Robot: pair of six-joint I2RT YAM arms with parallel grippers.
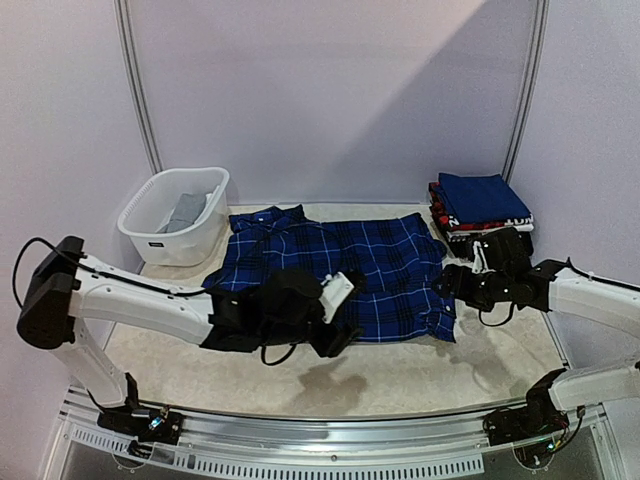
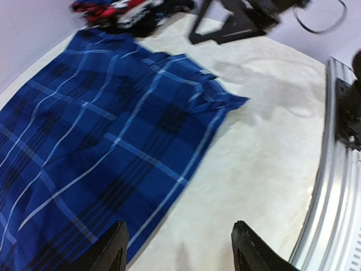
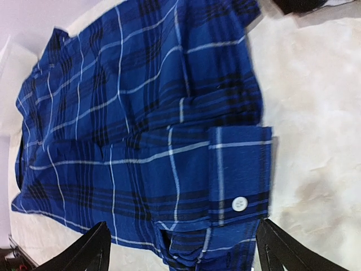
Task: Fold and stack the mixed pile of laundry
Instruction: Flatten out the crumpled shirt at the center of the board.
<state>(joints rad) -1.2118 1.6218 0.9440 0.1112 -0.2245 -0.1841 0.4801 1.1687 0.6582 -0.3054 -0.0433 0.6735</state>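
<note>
On the table (image 1: 420, 375), the blue plaid shirt (image 1: 370, 260) is lying spread flat, left gripper (image 2: 179, 240) over its near edge, right gripper (image 3: 183, 243) over the cuff, the left part open, the right gaping wide, both gripping nothing.

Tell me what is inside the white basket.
A grey garment lies crumpled inside the white basket. The basket's walls and the garment itself hide anything underneath.

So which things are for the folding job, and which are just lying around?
For the job: blue plaid shirt, folded clothes stack, grey cloth in the basket.
Just lying around: white basket, table.
</note>
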